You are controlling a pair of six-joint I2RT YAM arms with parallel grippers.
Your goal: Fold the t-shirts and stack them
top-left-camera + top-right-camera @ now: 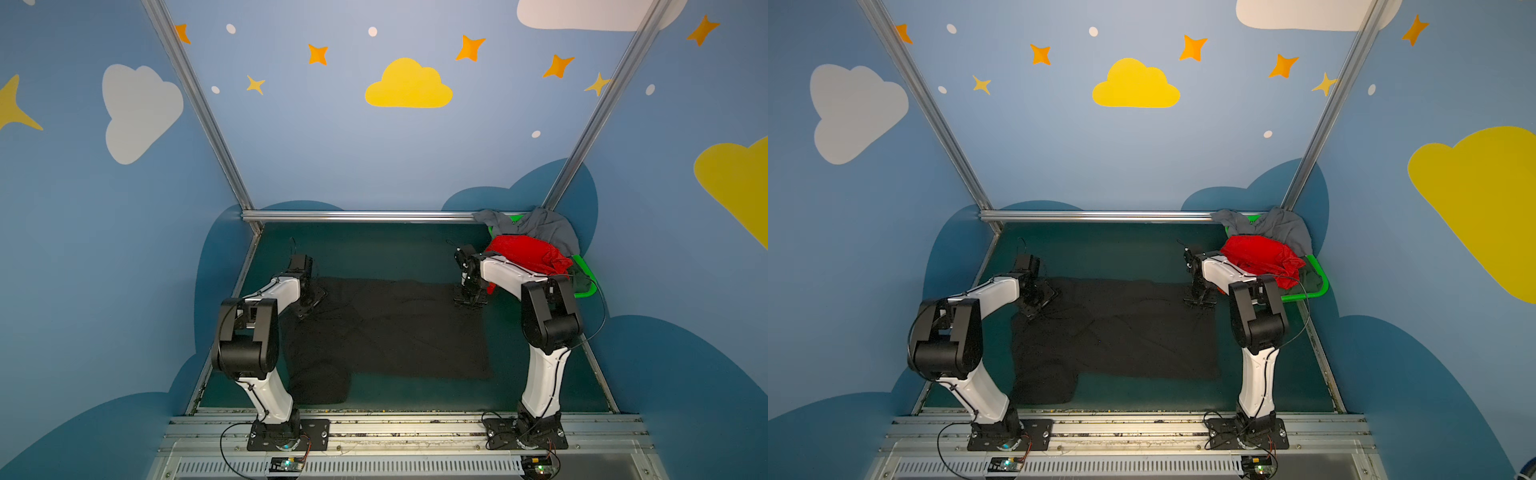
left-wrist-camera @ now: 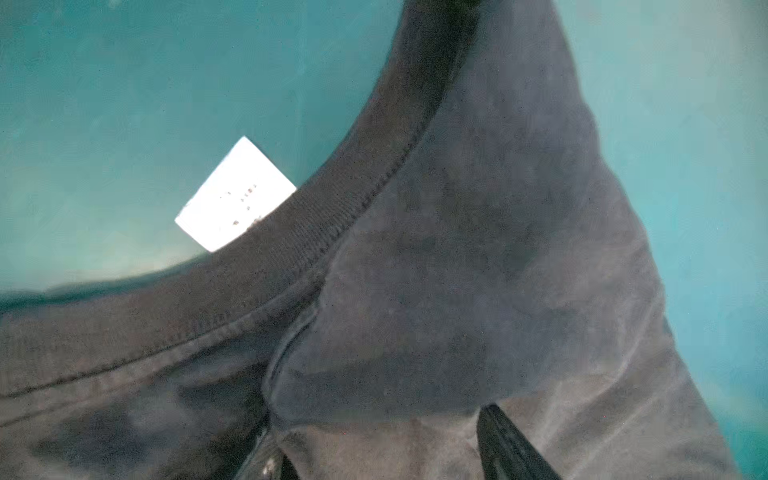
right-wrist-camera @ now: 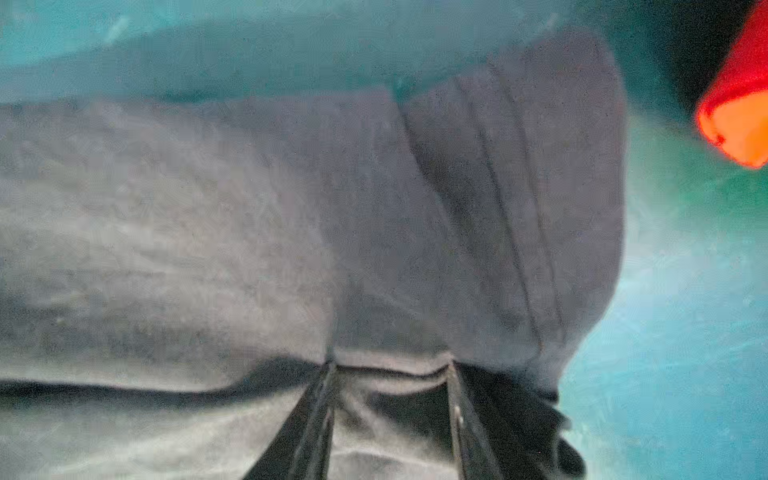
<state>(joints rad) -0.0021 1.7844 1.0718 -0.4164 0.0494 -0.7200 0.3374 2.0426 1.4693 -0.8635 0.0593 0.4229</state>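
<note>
Black t-shirt (image 3: 249, 208) bunches up between the right fingers (image 3: 309, 428).

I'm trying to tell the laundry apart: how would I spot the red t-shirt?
In both top views, look to the far right corner of the teal table, where a bright green basket sits. The red t-shirt is heaped in it, nearer the camera than a grey t-shirt. It is the only bright red cloth there.

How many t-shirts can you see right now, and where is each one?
4. The black t-shirt lies spread on the table; the red t-shirt, grey t-shirt and dark green t-shirt are piled in the green basket, far right. More may hide underneath.
</note>
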